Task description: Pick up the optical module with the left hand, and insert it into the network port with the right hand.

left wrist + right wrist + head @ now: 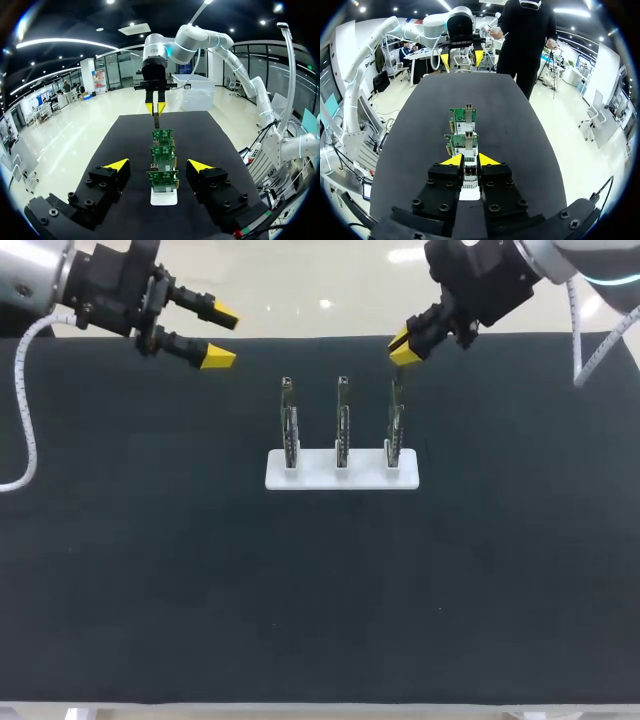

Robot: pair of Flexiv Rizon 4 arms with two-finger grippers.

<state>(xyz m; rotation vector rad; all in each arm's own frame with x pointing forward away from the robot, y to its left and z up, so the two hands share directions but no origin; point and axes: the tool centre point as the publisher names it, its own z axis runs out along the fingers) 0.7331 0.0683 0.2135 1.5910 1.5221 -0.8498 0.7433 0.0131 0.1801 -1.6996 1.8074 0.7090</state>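
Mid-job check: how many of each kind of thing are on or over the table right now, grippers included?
stand: 1
boards: 3, upright in it
module: 1
grippers: 2, left gripper open, right gripper slightly open
Total: 7

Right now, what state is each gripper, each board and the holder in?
white holder, lying flat on the table.
left board, upright in the white holder.
middle board, upright in the white holder.
right board, upright in the white holder.
left gripper, open and empty, above the table's far left.
right gripper, just above the right board's top; slightly open.
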